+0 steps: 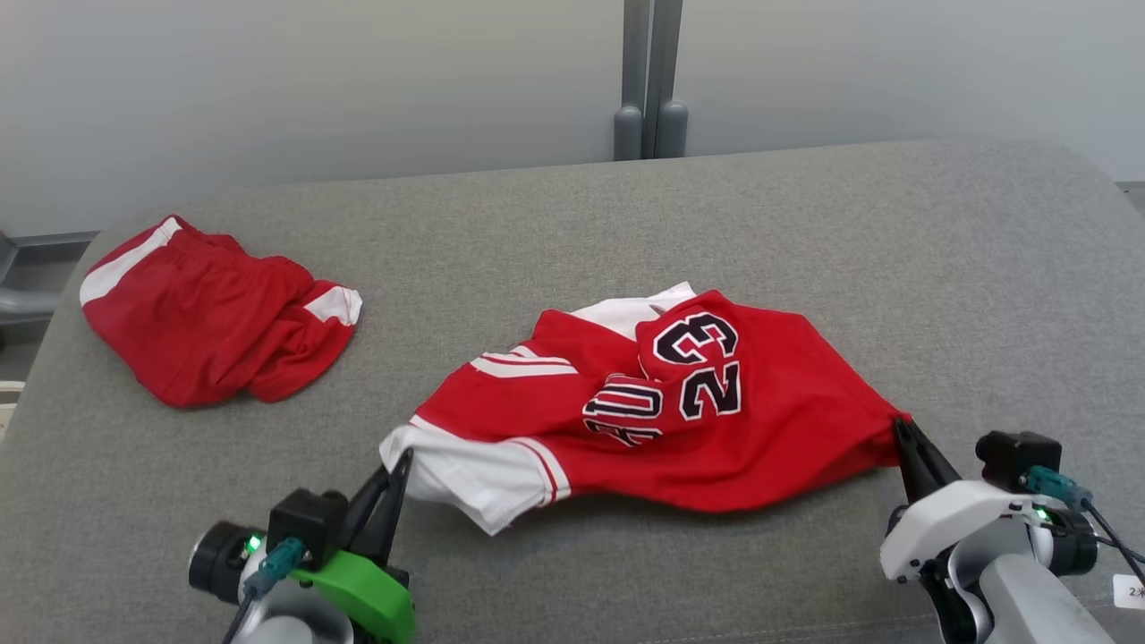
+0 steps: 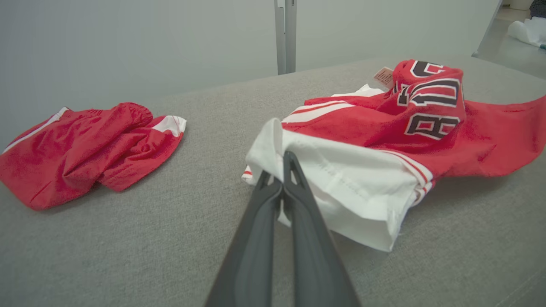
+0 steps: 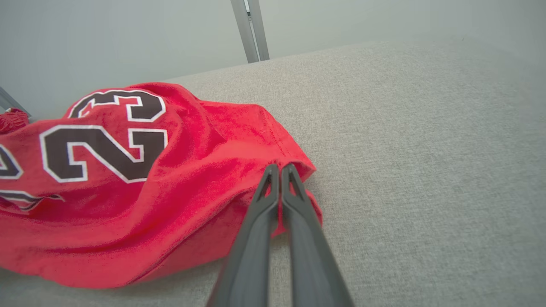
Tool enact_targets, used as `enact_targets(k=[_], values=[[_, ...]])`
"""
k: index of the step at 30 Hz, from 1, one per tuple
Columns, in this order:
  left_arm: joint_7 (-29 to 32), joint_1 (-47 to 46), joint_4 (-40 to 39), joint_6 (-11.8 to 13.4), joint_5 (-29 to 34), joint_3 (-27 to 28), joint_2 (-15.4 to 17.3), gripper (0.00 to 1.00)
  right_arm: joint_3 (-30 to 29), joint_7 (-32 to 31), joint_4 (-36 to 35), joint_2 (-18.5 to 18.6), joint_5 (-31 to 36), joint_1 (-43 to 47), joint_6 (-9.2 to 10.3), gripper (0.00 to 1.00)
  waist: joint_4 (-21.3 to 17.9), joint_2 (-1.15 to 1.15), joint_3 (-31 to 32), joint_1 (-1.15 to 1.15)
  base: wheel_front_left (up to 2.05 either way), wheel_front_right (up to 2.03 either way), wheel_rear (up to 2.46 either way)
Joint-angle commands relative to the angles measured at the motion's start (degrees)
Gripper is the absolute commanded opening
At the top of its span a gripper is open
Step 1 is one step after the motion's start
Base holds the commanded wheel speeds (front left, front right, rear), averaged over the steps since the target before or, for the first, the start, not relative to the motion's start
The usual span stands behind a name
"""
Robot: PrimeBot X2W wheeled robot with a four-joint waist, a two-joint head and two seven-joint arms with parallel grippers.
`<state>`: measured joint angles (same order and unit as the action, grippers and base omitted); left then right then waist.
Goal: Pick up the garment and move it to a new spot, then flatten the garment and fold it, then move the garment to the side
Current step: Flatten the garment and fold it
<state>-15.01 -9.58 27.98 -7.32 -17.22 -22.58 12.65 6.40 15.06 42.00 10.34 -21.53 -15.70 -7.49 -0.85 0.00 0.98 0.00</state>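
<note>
We hold the jersey (image 1: 716, 429) at two near corners.
Our left tool (image 1: 404, 456) clenches its white edge and our right tool (image 1: 899, 425) its red hem; it lies crumpled mid table (image 1: 805, 224), with shorts (image 1: 206, 331) far left.

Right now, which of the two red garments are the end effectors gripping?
The numbered jersey in the middle: left end effector pinches its white sleeve, right end effector its red corner. The shorts lie apart.

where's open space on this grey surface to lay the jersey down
Bare grey surface runs wide behind and right of the jersey; a narrower strip lies between it and the shorts. Crowded near left tool and right tool.
</note>
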Motion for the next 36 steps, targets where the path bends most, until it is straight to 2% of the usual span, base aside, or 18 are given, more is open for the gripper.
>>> enact_targets(k=[1, 6, 12, 13, 16, 20, 25, 28, 36], values=[[-0.15, -2.15, -1.75, -0.07, 0.79, -0.11, 0.97, 0.0, 1.07, 0.24, -1.86, 0.55, -1.76, -0.34, 0.0, 0.0, -0.43, 0.0, -0.23, 0.0, 0.0, 0.0, 0.0], [1.64, -9.99, -5.4, -0.12, 3.52, -5.08, 5.19, 0.0, 5.55, -0.47, -7.27, 2.34, -5.87, -4.47, 0.0, 0.0, -1.82, 0.0, -1.36, 0.0, 0.0, 0.0, 0.0], [6.32, -25.87, -8.57, -0.11, 2.14, -13.99, 11.21, 0.0, 11.79, -2.97, -10.29, 4.85, -7.04, -16.27, 0.0, 0.0, -3.8, 0.0, -6.1, 0.0, 0.0, 0.0, 0.0], [6.32, -25.87, -8.57, -0.11, 2.14, -13.99, 11.21, 0.0, 11.79, -2.97, -10.29, 4.85, -7.04, -16.27, 0.0, 0.0, -3.8, 0.0, -6.1, 0.0, 0.0, 0.0, 0.0], [7.87, -34.94, -8.59, -0.11, -1.08, -17.74, 13.17, 0.0, 14.17, -4.34, -9.44, 5.24, -8.61, -24.03, 0.0, 0.0, -4.37, 0.0, -9.48, 0.0, 0.0, 0.0, 0.0], [9.78, -47.5, -6.89, -0.11, -6.94, -22.48, 15.36, 0.0, 15.86, -6.41, -7.69, 3.85, -13.63, -35.53, 0.0, 0.0, -4.99, 0.0, -15.03, 0.0, 0.0, 0.0, 0.0], [10.8, -62.77, -2.54, -0.12, -10.66, -28.68, 17.27, 0.0, 16.87, -8.33, -3.06, 3.76, -18.79, -49.05, 0.0, 0.0, -5.45, 0.0, -21.09, 0.0, 0.0, 0.0, 0.0], [10.7, -71.02, 0.68, -0.1, -12.92, -31.78, 17.99, 0.0, 15.51, -9.32, 0.9, 2.94, -22.54, -56.4, 0.0, 0.0, -5.75, 0.0, -23.55, 0.0, 0.0, 0.0, 0.0], [9.95, -89.9, 9.76, -0.1, -17.43, -36.91, 17.73, 0.0, 14.94, -7.08, 14.35, 1.01, -24.11, -74.6, 0.0, 0.0, -7.32, 0.0, -25.86, 0.0, 0.0, 0.0, 0.0]])
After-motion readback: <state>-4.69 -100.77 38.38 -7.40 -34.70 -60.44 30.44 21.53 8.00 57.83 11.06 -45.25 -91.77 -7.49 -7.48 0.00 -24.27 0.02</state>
